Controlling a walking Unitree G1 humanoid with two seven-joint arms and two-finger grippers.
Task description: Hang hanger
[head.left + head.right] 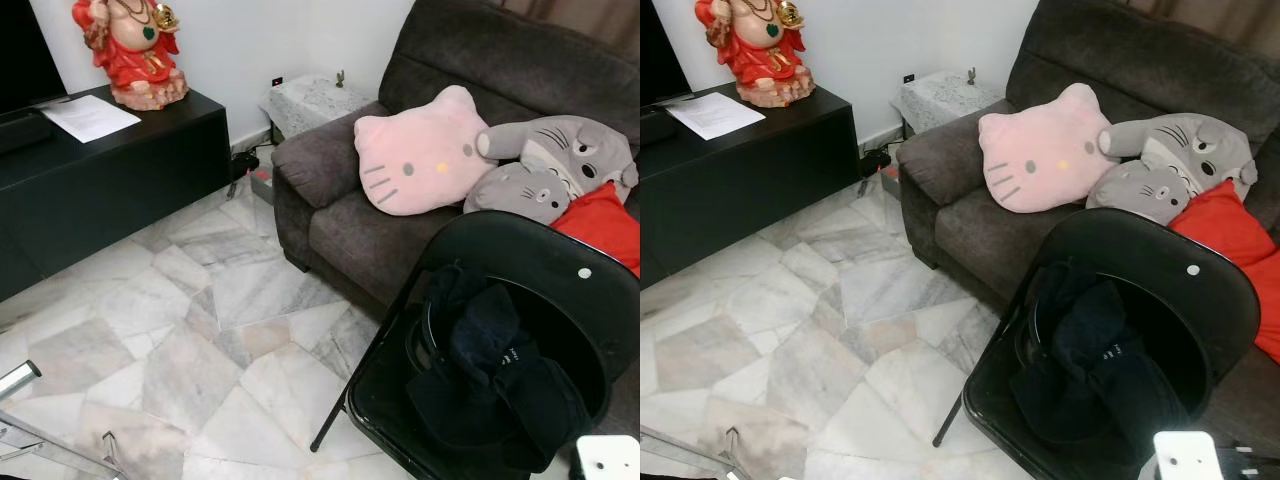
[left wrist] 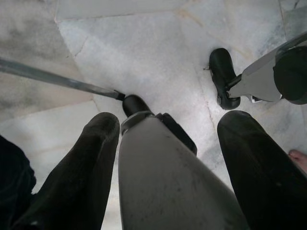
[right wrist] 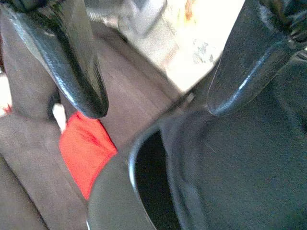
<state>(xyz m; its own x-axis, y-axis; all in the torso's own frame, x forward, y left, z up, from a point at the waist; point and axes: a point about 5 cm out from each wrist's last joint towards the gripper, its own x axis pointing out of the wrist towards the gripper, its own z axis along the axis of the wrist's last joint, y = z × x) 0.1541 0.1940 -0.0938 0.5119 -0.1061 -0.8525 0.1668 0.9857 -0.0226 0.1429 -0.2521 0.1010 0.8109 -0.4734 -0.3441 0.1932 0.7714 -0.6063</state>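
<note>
left eye view: black cabinet (image 1: 110, 170), marble floor (image 1: 200, 330), sofa (image 1: 400, 230), folding chair (image 1: 520, 300).
dark clothes (image 1: 490, 370) heaped on the chair may hide the hanger; none clearly seen, nothing hung. left gripper (image 2: 163, 158) spread, empty; right gripper (image 3: 158, 91) wide above the chair.

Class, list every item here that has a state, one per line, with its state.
Black folding metal chair: unfolded, standing on the floor.
Dark clothing pile: crumpled in a black tub on the chair.
Pink cat-face cushion: propped against the sofa back.
White paper sheet: lying flat on the black cabinet.
Right end effector: open.
Left end effector: open.
</note>
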